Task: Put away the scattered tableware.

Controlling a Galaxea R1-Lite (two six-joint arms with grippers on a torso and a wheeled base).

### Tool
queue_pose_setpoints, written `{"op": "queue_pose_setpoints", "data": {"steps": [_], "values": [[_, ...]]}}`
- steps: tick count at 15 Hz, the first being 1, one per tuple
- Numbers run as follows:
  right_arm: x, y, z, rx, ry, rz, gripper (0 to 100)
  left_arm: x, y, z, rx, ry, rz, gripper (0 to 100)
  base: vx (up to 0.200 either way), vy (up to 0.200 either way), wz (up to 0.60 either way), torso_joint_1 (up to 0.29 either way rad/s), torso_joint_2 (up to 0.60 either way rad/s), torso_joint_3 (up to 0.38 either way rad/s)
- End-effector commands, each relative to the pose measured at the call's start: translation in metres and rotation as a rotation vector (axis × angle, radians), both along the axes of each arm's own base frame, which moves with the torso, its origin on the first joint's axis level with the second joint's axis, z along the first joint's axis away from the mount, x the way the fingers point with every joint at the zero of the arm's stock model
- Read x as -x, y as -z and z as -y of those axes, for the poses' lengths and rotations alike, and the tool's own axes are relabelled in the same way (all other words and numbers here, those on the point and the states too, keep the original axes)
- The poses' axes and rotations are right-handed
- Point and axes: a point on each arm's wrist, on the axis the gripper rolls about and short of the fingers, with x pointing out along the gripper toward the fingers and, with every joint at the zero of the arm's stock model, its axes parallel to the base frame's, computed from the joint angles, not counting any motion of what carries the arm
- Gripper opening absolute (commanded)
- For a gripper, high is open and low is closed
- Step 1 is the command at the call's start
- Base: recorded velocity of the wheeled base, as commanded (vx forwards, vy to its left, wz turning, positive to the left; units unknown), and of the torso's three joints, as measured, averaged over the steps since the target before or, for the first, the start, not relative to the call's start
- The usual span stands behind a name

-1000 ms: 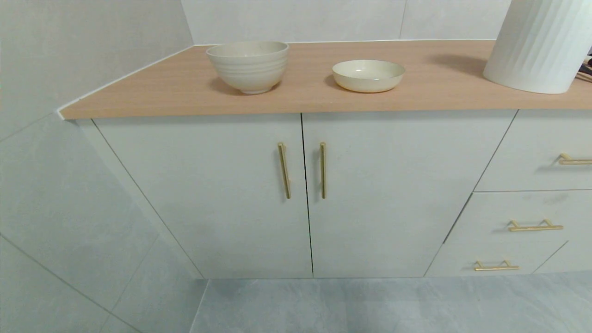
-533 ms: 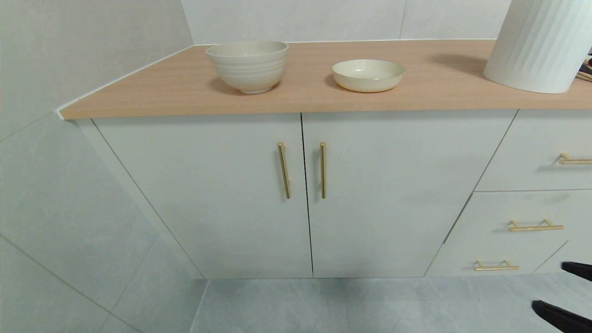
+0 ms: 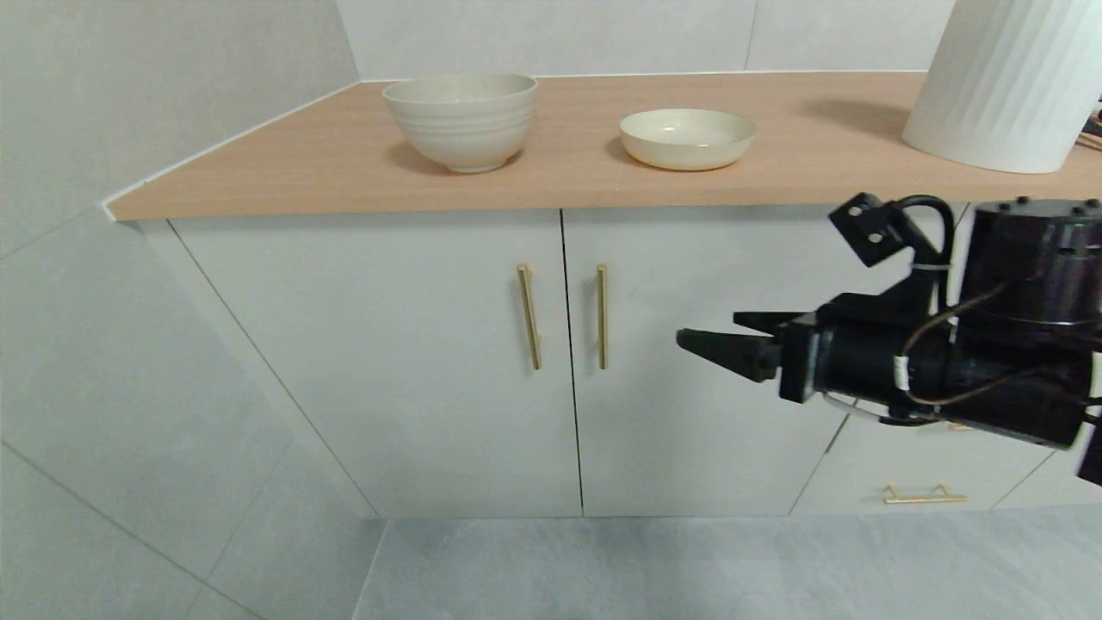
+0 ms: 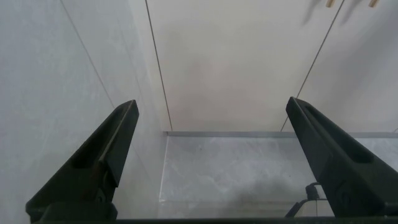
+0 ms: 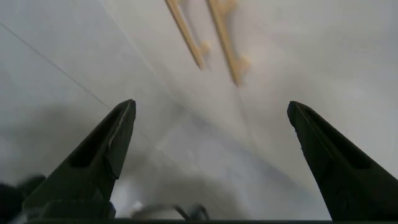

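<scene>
Deep bowl: a ribbed beige ceramic bowl (image 3: pixel 461 120) stands upright on the light wooden countertop (image 3: pixel 301 172), toward its left corner.
Shallow bowl: a low cream dish (image 3: pixel 687 138) sits on the countertop, well apart from the deep bowl, nearer the middle.
White container: a tall fluted white cylinder (image 3: pixel 1007 86) stands at the countertop's right end.
Cabinet doors: two pale doors with vertical gold bar handles (image 3: pixel 528 317) hang closed beneath the countertop.
Right gripper (image 3: pixel 708 330): below the countertop's front edge, level with the right-hand door, pointing toward the handles; fingers spread wide, holding nothing.
Left gripper (image 4: pixel 211 106): far below the countertop, facing the cabinet's foot and grey floor; fingers parted, empty.
</scene>
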Motion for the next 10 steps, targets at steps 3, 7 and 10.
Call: {"op": "queue_pose_setpoints", "data": {"steps": [3,7,10], "values": [[-0.052,0.02,-0.058,-0.022,-0.05,-0.047,100,0.0,0.0,0.0,0.0,0.0,0.0,100,0.0,0.0,0.0,0.0,0.0,0.0],[-0.061,0.036,-0.075,-0.144,-0.058,-0.085,100,0.0,0.0,0.0,0.0,0.0,-0.001,100,0.0,0.0,0.0,0.0,0.0,0.0],[-0.065,0.046,-0.083,-0.145,-0.07,-0.081,100,0.0,0.0,0.0,0.0,0.0,-0.001,100,0.0,0.0,0.0,0.0,0.0,0.0]]}}
